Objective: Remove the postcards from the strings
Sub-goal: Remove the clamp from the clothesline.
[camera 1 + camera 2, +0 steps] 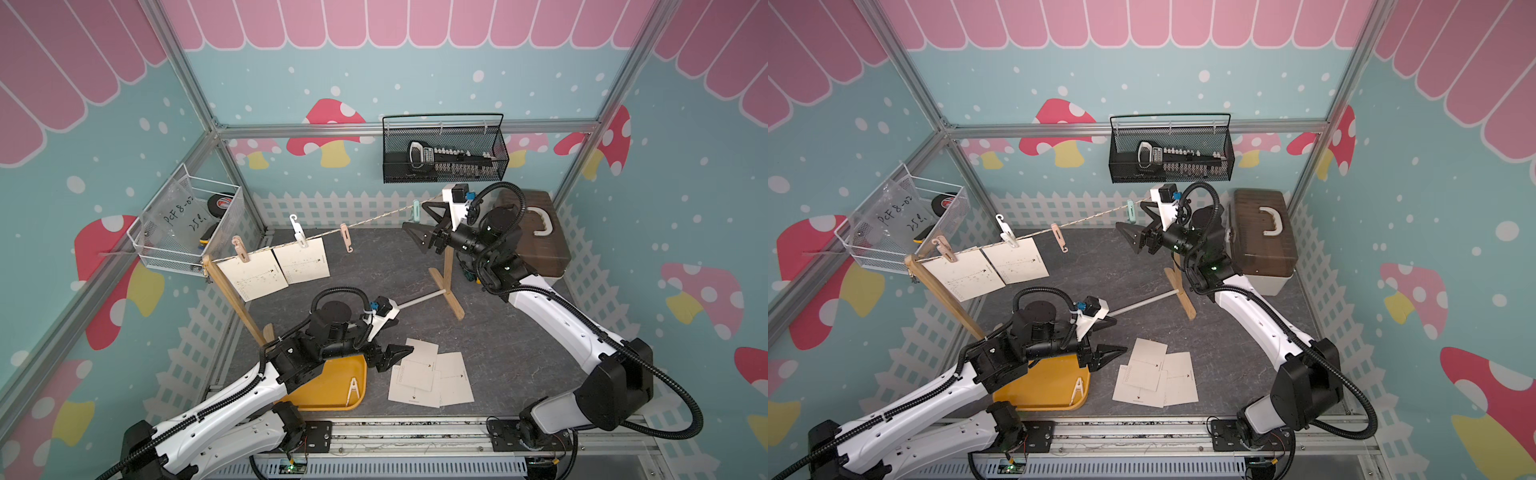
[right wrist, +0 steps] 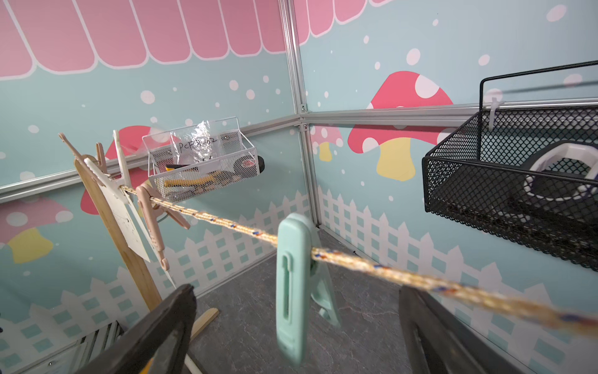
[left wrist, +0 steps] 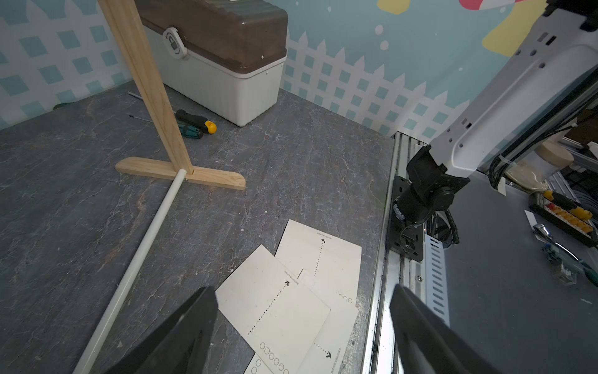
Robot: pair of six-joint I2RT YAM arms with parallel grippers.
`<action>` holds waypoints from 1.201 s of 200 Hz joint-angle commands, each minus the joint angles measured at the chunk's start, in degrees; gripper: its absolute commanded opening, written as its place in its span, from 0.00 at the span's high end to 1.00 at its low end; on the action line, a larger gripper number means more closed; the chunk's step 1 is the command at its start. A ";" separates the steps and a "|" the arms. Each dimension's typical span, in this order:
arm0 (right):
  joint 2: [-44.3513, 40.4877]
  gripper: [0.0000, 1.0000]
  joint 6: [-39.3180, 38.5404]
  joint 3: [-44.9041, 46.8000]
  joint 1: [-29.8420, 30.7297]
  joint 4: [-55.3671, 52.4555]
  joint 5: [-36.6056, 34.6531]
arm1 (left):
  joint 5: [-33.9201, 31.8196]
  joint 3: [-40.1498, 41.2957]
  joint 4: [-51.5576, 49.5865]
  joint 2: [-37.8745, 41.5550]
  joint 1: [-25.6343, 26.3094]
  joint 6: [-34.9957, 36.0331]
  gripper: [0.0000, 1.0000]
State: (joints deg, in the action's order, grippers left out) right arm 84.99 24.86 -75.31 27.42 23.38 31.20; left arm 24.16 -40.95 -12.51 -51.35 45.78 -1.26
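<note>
- Left gripper (image 3: 301, 289): jaws apart, empty, above three overlapping off-white paper postcards (image 1: 432, 376) lying on the dark grey mat (image 1: 498, 332)
- Two more off-white postcards (image 1: 305, 259) hang pegged to the twisted beige cord (image 1: 374, 220)
- Right gripper (image 2: 297, 288): jaws apart, flanking a mint-green plastic clothespin (image 1: 416, 211) on the cord

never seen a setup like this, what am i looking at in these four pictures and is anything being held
These are two robot arms at a table. Two pictures look down on the whole scene; the other two come from a camera on each wrist. A cord runs between wooden posts, with two postcards clipped on; three postcards lie on the table. A yellow tray holds a loose clothespin, and a brown-lidded box sits at the back. The left hand is open by the loose cards; the right hand is open beside a mint-green clothespin on the cord. Neither holds anything.
</note>
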 commanded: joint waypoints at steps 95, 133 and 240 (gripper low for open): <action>-3.03 0.01 51.83 17.91 0.92 34.35 -18.55 | -0.52 -0.36 1.17 2.05 -0.86 -0.50 0.11; 1.53 0.01 57.06 19.83 4.90 43.91 -23.36 | -0.34 0.21 1.35 2.87 -0.87 -0.41 0.11; 11.10 0.01 54.91 18.55 8.18 62.13 -27.42 | -0.52 1.22 1.26 4.84 -0.87 -0.68 0.11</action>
State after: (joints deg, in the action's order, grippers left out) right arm 92.82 77.49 -55.22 35.03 76.84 4.58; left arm 23.55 -40.36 -11.88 -47.03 45.12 -2.15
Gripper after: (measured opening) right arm 0.986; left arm 0.889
